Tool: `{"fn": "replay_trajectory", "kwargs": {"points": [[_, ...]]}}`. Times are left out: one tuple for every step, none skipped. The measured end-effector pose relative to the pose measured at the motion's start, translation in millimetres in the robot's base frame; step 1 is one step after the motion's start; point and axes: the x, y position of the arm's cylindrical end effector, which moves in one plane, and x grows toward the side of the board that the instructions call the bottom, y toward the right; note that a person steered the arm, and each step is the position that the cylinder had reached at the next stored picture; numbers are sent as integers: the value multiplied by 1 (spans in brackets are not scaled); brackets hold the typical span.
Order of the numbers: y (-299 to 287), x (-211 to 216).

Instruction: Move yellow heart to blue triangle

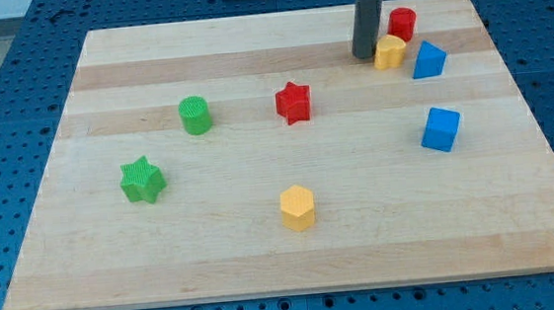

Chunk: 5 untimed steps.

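since my tip [364, 55] sits just left of the yellow heart [390, 52], seemingly touching it, the push looks nearly finished: the blue triangle [429, 60] lies just right of the heart. next calls for a short nudge rightward. no jaws here, only a rod.

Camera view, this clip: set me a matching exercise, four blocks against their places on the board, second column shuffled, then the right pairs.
Column one:
1. yellow heart
2. green star
3. yellow hexagon
4. blue cube

Column two:
A. nearest the view's bottom, about mid-board
B. at the view's right, below the blue triangle
C. near the view's top, right beside my tip
D. farthest to the view's left

Pairs: 1-C, 2-D, 3-A, 4-B
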Motion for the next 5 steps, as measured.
{"fn": "replay_trajectory", "kwargs": {"points": [[9,-1],[-2,-1],[-34,-1],[-43,7],[-43,22]]}}
